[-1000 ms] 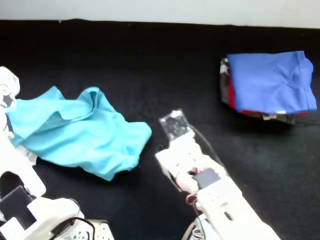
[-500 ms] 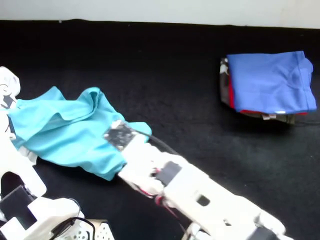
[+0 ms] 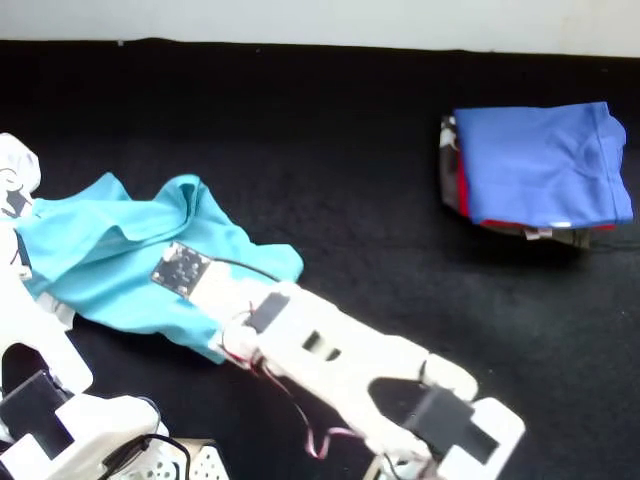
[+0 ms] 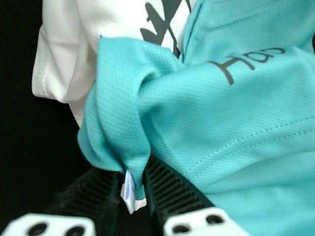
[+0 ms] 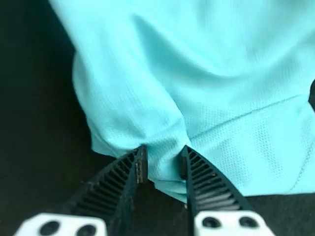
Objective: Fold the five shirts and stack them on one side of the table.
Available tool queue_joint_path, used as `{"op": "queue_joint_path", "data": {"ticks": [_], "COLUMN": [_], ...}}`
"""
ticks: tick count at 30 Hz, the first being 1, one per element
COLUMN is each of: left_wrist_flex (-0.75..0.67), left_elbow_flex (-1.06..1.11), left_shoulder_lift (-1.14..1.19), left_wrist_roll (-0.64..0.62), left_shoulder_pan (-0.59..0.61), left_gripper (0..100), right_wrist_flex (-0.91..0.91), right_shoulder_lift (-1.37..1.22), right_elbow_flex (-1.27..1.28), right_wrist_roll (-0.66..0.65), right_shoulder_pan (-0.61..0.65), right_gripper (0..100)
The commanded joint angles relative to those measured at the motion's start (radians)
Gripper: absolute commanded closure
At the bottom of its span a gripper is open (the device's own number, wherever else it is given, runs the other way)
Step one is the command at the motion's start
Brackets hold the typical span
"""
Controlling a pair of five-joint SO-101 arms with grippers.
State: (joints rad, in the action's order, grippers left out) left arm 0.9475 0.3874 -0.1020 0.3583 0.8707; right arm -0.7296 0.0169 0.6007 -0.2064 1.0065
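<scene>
A crumpled turquoise shirt [image 3: 150,265] lies at the table's left side. My left gripper [image 4: 133,186] is shut on a bunched fold of it [image 4: 123,132], with a small white label in the pinch. In the high view it holds the shirt's left edge [image 3: 20,245]. My right arm stretches across from the front, and its gripper [image 3: 178,268] is at the front right edge of the shirt. In the right wrist view this gripper [image 5: 162,164] is open, its fingers straddling a hanging edge of the turquoise cloth [image 5: 165,147]. A folded stack [image 3: 540,165] with a blue shirt on top sits at the back right.
White cloth with a dark print [image 4: 123,24] lies against the fold that the left gripper holds. The black table [image 3: 330,140] stretches bare between the turquoise shirt and the stack. The left arm's base [image 3: 70,430] stands at the front left corner.
My right arm has swung left from the table's middle onto the turquoise shirt. The left arm, the shirt's left edge and the stack have stayed put.
</scene>
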Motion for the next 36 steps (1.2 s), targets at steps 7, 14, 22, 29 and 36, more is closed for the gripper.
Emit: {"op": "queue_joint_path", "data": {"ticks": [7,14,22,29,36], "left_wrist_flex": [0.101,0.397,0.79,0.813,0.723], "left_elbow_flex": [-0.013,-0.102,-0.618,-0.878,-0.579], "left_shoulder_lift": [-0.021,-0.022,-0.021,-0.01,0.087], "left_wrist_roll": [0.011,0.006,-0.103,-0.315,-0.325], "left_shoulder_pan": [-0.05,-0.255,-0.486,-0.545,-0.527], "left_gripper": [99,99,99,99,99], "right_wrist_flex": [-0.317,-0.438,-0.463,-0.458,-0.456], "right_shoulder_lift": [-0.091,-0.067,0.133,0.232,0.182], "right_elbow_flex": [-0.257,-0.433,-0.611,-0.696,-0.587], "right_wrist_roll": [-0.068,-0.071,-0.186,-0.215,-0.216], "right_shoulder_pan": [-0.182,-0.424,-0.676,-0.796,-0.811], "right_gripper": [99.2,99.2,99.2,99.2,99.2]}}
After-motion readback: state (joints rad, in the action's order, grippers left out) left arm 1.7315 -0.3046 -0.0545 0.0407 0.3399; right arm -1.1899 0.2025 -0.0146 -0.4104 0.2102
